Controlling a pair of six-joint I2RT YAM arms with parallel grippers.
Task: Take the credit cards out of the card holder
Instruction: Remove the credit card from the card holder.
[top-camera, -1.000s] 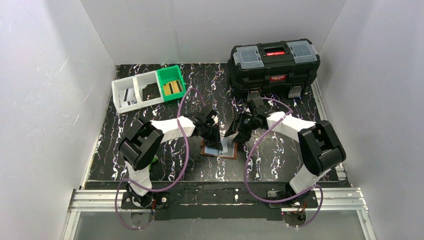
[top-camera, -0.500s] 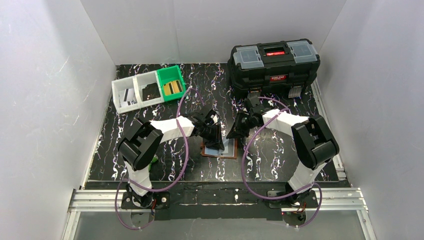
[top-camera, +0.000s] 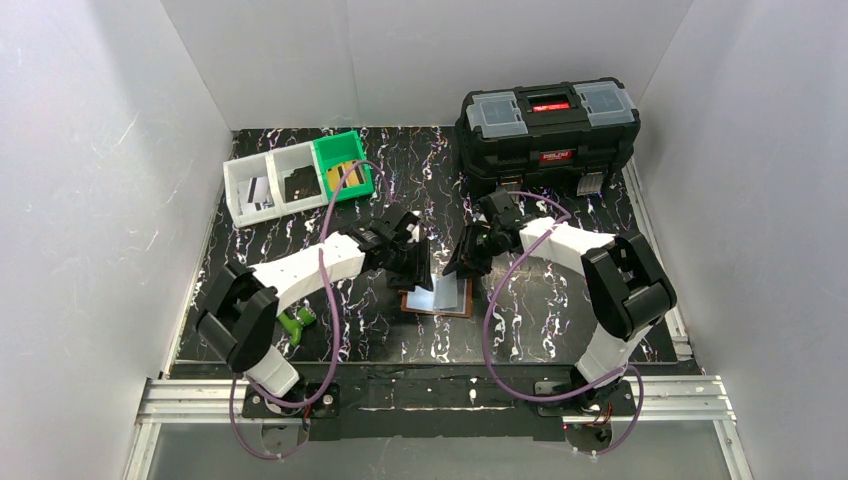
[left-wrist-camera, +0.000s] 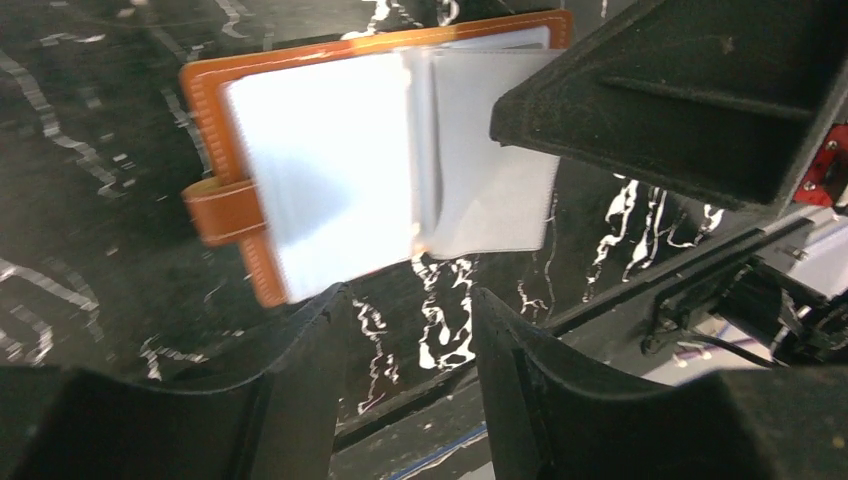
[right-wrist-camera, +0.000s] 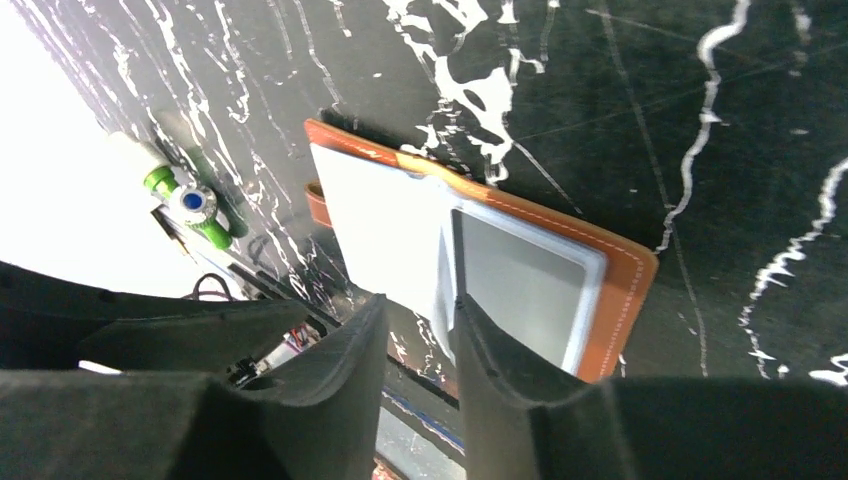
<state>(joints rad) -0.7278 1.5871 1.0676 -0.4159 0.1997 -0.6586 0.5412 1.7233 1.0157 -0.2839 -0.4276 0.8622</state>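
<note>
Leather card holder (left-wrist-camera: 225, 210) (glossy plastic pockets (left-wrist-camera: 330, 180))

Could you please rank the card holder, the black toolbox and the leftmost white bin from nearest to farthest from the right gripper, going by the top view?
Measured from the right gripper:
1. card holder: lying open mid-table, just in front of the fingertips.
2. black toolbox: behind the gripper, at the far right of the table.
3. white bin: at the left end of the bin row, far left.

White walls (top-camera: 100, 150), blk marbled tabletop (top-camera: 420, 165) — alu rail (top-camera: 190, 400) nearside
</note>
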